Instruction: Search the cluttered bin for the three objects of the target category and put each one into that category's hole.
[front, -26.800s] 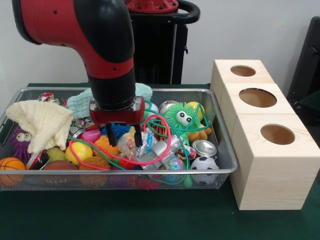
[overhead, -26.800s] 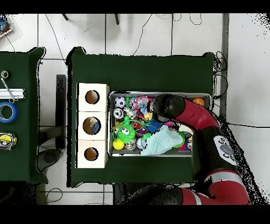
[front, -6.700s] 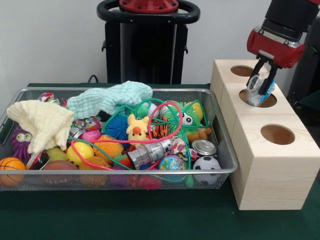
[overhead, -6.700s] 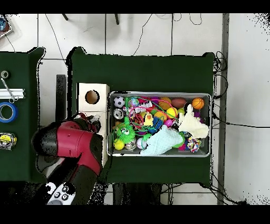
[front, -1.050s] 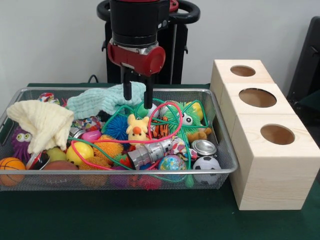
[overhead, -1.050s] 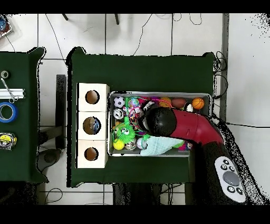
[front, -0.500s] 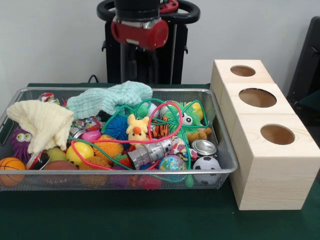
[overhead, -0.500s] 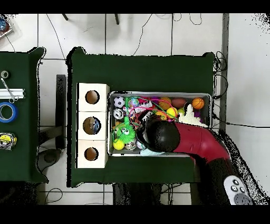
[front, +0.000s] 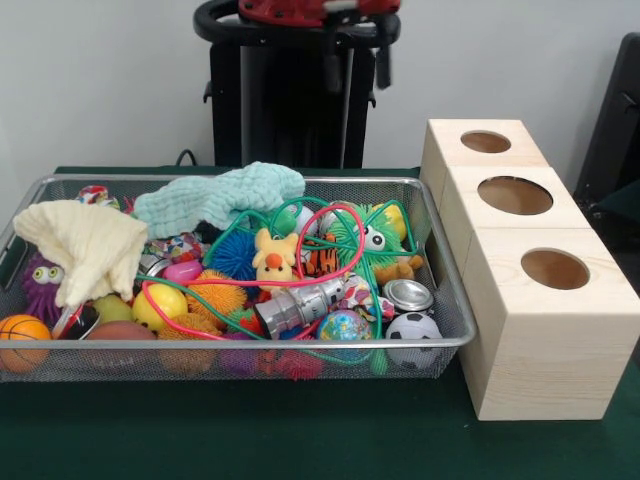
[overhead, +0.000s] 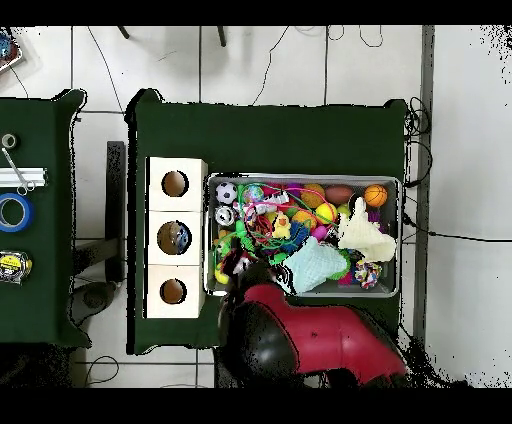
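The bin (front: 236, 280) is being shown resting on the green surface (front: 250, 430) just left of the wooden boxes (front: 530, 300), crammed with toys under a cream cloth (front: 85, 245) and tangled cords (front: 330, 235). The hand (front: 355, 55) is being held above the bin's far rim; it is open and empty. A pick is likely being risked where cords could be dragged out along with a toy.

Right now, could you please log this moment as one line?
hand: over bin, open | middle hole: item inside | bin: cluttered
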